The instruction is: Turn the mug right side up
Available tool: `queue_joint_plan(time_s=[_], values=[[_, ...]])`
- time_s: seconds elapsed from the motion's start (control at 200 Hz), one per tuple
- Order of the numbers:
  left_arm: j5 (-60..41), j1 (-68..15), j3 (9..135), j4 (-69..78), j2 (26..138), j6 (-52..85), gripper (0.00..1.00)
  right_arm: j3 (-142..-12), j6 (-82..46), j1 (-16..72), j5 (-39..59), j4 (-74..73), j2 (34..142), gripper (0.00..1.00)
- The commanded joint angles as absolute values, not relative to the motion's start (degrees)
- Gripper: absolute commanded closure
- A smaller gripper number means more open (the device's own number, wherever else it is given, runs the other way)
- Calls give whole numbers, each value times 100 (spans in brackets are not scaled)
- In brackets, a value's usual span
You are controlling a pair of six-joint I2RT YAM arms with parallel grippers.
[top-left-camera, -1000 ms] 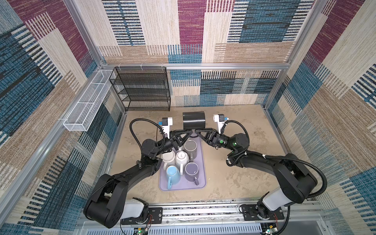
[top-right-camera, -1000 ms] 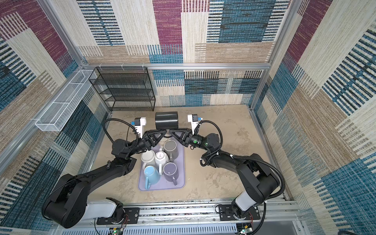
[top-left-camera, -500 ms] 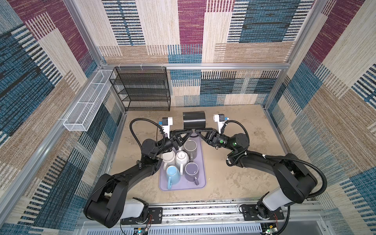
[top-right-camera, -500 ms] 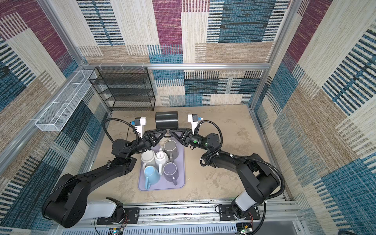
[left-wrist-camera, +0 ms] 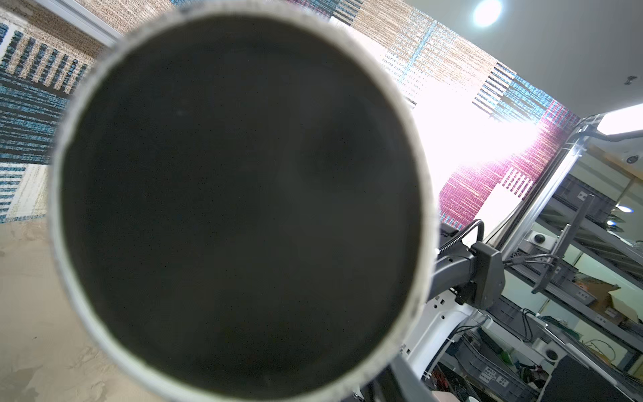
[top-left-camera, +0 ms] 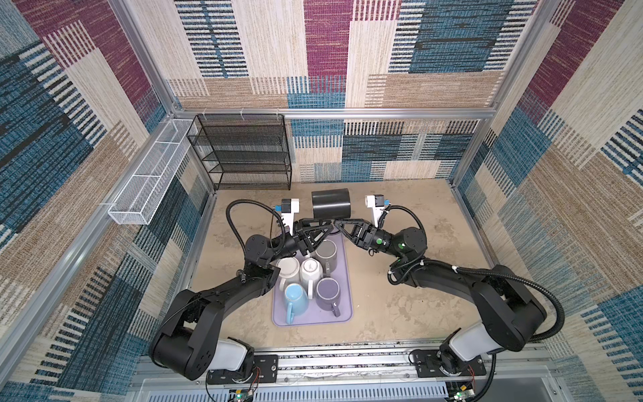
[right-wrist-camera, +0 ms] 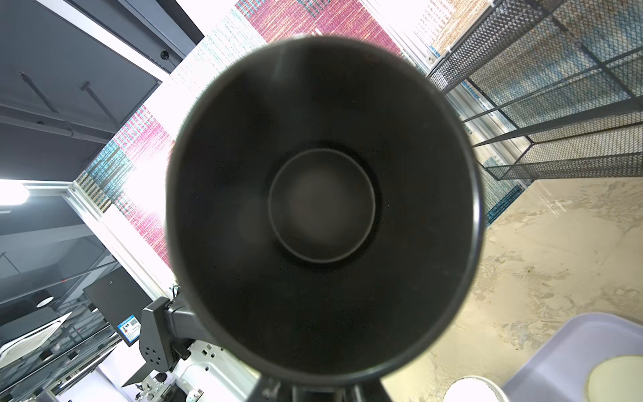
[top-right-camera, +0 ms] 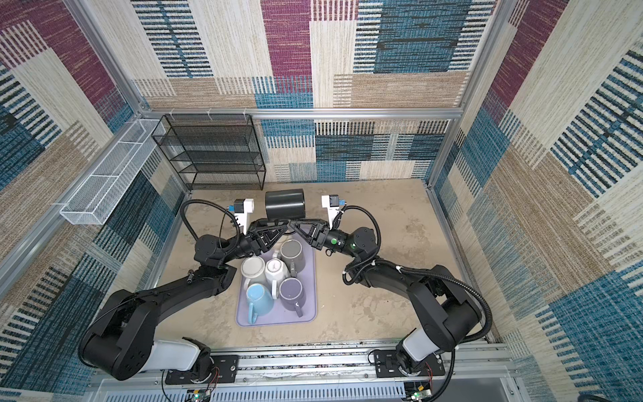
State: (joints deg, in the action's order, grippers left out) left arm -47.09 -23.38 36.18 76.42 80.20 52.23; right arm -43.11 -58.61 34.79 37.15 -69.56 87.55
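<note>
Mug: the shiny black mug [top-left-camera: 330, 208] lies on its side, held up over the far end of the tray, between the two grippers.
Mug's mouth: it faces the right arm, and the right wrist view looks straight into the mug [right-wrist-camera: 322, 209].
Mug's bottom: it faces the left arm; it is flat and dark with a pale ring and fills the left wrist view [left-wrist-camera: 240, 195].
Right gripper: the black right gripper [top-left-camera: 339, 223] is pinched tight on the mug's handle.
Left gripper: the black left gripper [top-left-camera: 326, 229] has its tips right by the mug's handle. I cannot tell how wide its jaws are.
Tray: the flat purple plastic tray [top-left-camera: 344, 306] sits on the sandy tabletop [top-left-camera: 417, 313]. Five other mugs sit on it: a grey mug [top-left-camera: 326, 254], two white mugs [top-left-camera: 311, 271], a light blue mug [top-left-camera: 295, 297] and a purple mug [top-left-camera: 328, 294].
Back: a black wire shelf [top-left-camera: 243, 153] stands by the back wall.
</note>
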Motion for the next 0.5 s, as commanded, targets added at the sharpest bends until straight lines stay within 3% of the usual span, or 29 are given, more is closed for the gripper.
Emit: queue_joint_plan(time_s=[0.0, 0.235, 0.496], values=[[-4846, -2342, 3732, 7650, 8009, 5001, 44, -4370, -5732, 3480, 3620, -7224, 8662, 100], [-4711, -2345, 3914, 6310, 7777, 4456, 32, -4366, -5486, 3481, 3482, -6844, 8526, 100], [-4195, -2336, 4189, 4061, 7218, 3487, 29, -4506, -5166, 3480, 3296, -6136, 8429, 100]])
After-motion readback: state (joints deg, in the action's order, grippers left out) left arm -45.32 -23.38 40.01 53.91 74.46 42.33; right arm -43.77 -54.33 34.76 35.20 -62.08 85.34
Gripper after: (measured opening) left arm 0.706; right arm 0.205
